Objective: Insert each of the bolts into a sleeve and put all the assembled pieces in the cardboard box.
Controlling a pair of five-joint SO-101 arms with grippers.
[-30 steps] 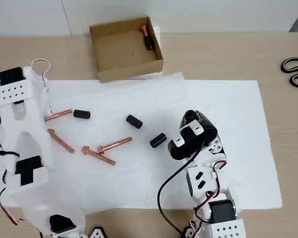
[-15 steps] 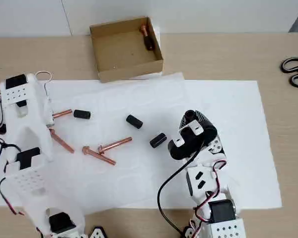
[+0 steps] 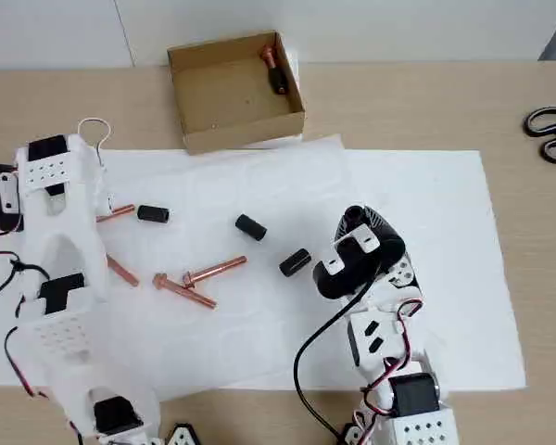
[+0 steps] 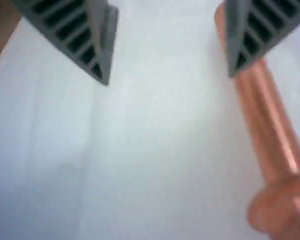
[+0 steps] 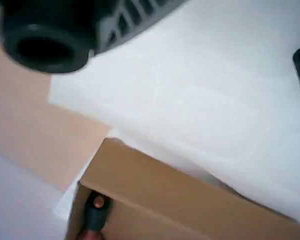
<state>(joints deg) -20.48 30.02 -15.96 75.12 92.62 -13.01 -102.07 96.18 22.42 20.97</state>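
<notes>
In the high view several copper bolts lie on the white paper: one [image 3: 118,212] and another [image 3: 122,271] partly under my left arm [image 3: 60,213], and two crossing ones [image 3: 183,290] [image 3: 215,271]. Black sleeves [image 3: 153,214] [image 3: 250,226] [image 3: 295,262] lie loose on the paper. My left gripper [image 4: 167,65] hangs open just above the paper, one finger beside a bolt [image 4: 270,130]. My right gripper [image 5: 85,30] is shut on a black sleeve [image 5: 45,47] [image 3: 355,219], held above the paper. The cardboard box [image 3: 199,97] holds one assembled piece [image 3: 274,69].
Scissors [image 3: 551,133] lie on the wooden table at the far right. The paper sheet [image 3: 426,222] reaches up to the box's near wall [image 5: 190,200]. The far right strip of the paper is bare.
My left arm has shifted to the right, over the two leftmost bolts. The right arm with its sleeve has stayed put.
</notes>
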